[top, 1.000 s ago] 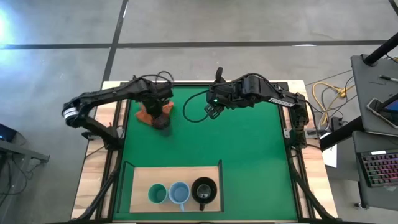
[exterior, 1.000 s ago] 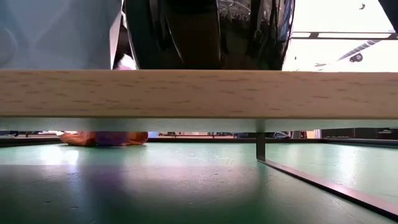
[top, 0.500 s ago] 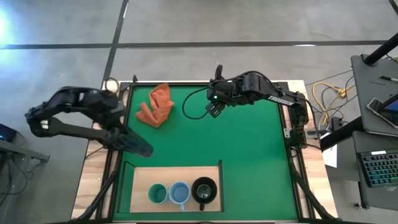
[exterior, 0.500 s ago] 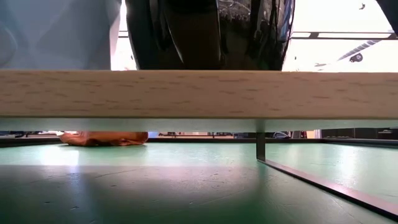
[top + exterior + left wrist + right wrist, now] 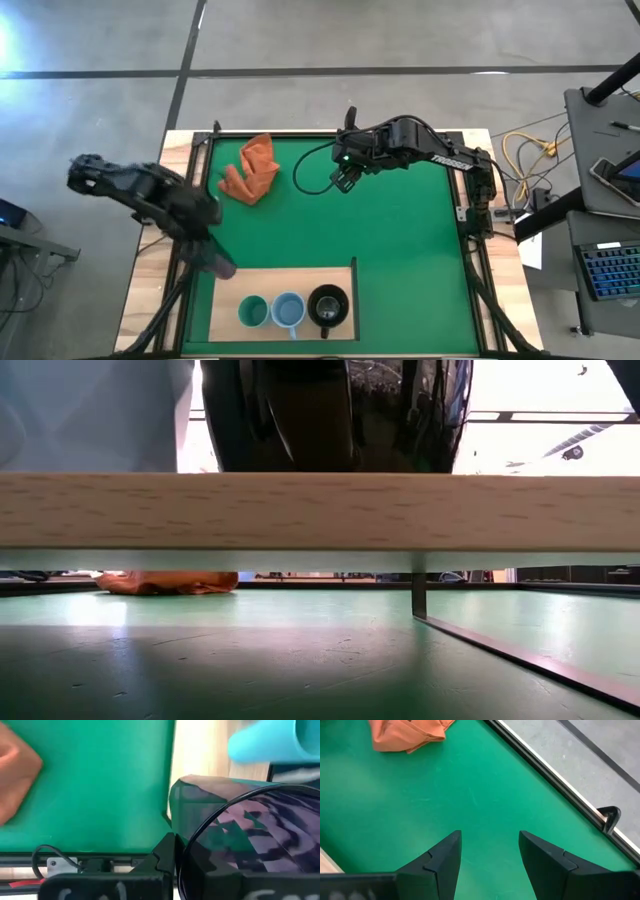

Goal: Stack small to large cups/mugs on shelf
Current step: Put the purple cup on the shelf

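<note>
Orange cloth (image 5: 251, 169): crumpled, lying on the green mat (image 5: 390, 240) near its far left corner. Yellow cable (image 5: 528, 152): coiled beyond the table's right edge.

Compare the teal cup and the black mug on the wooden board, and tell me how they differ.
In the high view, the teal cup is an opaque green; the black mug is dark and opaque. The teal cup stands at the left end of the row, the black mug at the right end, with the light blue mug between them. The black mug looks wider than the teal cup. Both stand upright, mouths up, on the wooden board.
</note>
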